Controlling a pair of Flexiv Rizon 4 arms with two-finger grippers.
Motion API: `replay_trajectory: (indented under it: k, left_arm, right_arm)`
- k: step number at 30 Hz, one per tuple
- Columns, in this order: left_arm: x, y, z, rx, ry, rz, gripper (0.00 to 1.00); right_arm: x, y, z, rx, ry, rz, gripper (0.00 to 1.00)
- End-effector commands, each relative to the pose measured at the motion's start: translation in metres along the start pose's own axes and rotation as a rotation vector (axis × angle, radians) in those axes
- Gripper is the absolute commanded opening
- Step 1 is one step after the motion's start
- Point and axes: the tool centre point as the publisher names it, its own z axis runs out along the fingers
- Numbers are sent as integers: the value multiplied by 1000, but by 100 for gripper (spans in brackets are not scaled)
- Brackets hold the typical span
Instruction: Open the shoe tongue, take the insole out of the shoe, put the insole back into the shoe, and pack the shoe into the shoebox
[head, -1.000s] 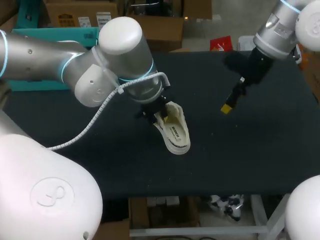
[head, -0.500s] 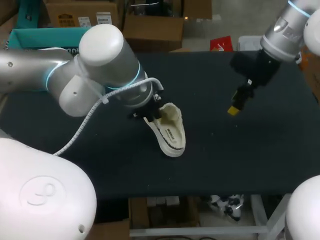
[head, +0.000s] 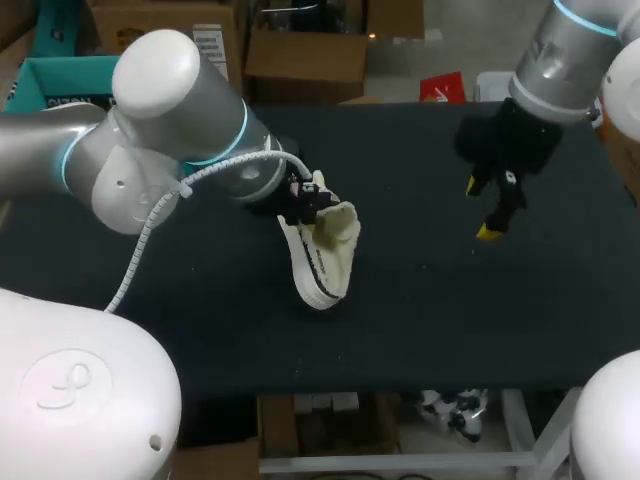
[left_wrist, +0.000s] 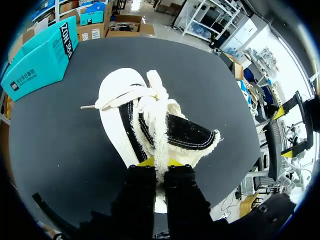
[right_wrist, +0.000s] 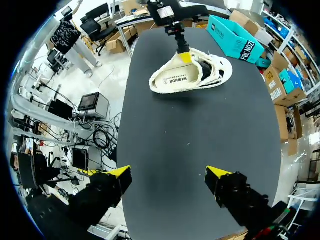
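Observation:
A black and cream shoe (head: 322, 258) with a white sole is tipped onto its side near the middle of the black table (head: 450, 320). My left gripper (head: 302, 200) is at its upper end. In the left wrist view the left gripper (left_wrist: 156, 162) is shut on the frayed cream edge of the shoe (left_wrist: 117, 107), with the laces and toe ahead of it and the black outer side showing. My right gripper (head: 493, 215) hangs open over the table's right part, well apart from the shoe (right_wrist: 190, 75). The right gripper (right_wrist: 167, 172) holds nothing. The insole is visible in the right wrist view.
A teal shoebox (head: 60, 75) stands at the table's far left corner, also seen as the teal shoebox (left_wrist: 40, 60) beyond the shoe's toe. Bare black tabletop lies between the shoe and my right gripper and along the front edge.
My left gripper has shut on the shoe, lifted it and tipped it up onto its side. My right gripper has drifted to the right and toward the front.

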Motion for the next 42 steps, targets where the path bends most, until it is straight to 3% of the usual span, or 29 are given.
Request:
replay_trajectory:
  k: [1,6,11,17,24,34,42]
  left_arm:
    - [-5,2,-22,8,62,89,0]
    - [-14,-14,-48,44,120,258,0]
    - [-36,-44,-82,92,162,453,0]
    - [-78,-100,-130,165,218,667,0]
    - [-137,-169,-171,147,253,871,0]
    - [-208,-247,-201,169,250,977,0]
    - [-281,-280,-202,195,199,969,0]
  right_arm:
    - [2,6,3,63,-46,-88,100]
    - [2,6,3,63,-46,-88,100]
    - [2,6,3,63,-46,-88,100]
    - [2,6,3,63,-46,-88,100]
    - [2,6,3,63,-46,-88,100]
    - [2,6,3,63,-46,-88,100]
    - [2,6,3,63,-46,-88,100]
